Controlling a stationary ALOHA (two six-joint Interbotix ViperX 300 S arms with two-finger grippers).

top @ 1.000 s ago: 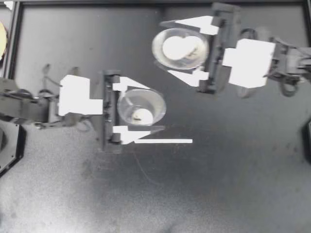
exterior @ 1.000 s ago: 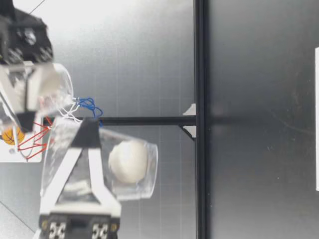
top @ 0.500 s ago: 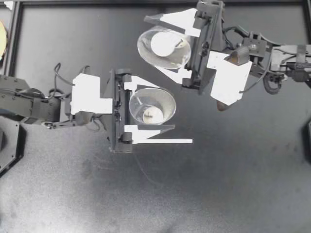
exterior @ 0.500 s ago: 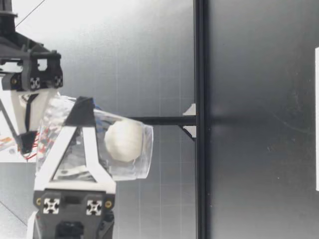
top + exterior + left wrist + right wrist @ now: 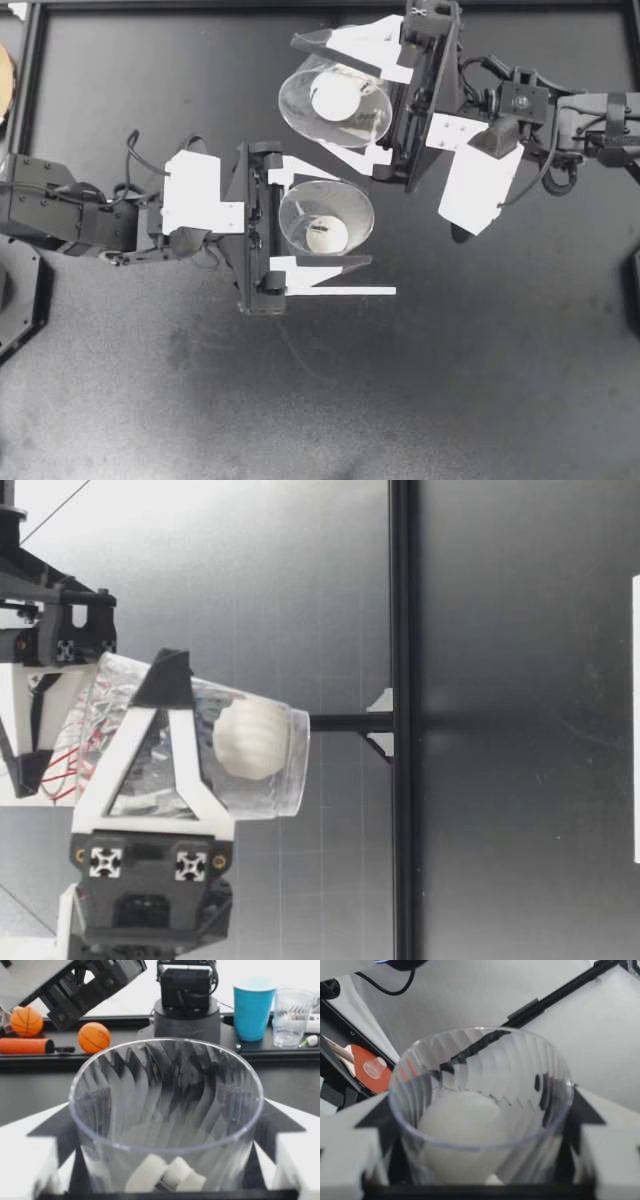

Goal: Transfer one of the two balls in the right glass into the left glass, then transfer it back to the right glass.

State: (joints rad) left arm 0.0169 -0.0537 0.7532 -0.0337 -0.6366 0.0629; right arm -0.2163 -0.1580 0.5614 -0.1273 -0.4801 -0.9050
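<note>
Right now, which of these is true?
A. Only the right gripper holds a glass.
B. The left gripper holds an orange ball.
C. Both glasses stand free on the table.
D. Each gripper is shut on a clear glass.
D: in the top view my left gripper has a finger on each side of a clear glass, and my right gripper clamps the other glass the same way.

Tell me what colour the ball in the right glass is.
White. The ball shows best in the right wrist view.

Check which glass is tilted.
The right glass, clamped in my right gripper: its mouth leans sideways. The left glass in my left gripper is held upright.
</note>
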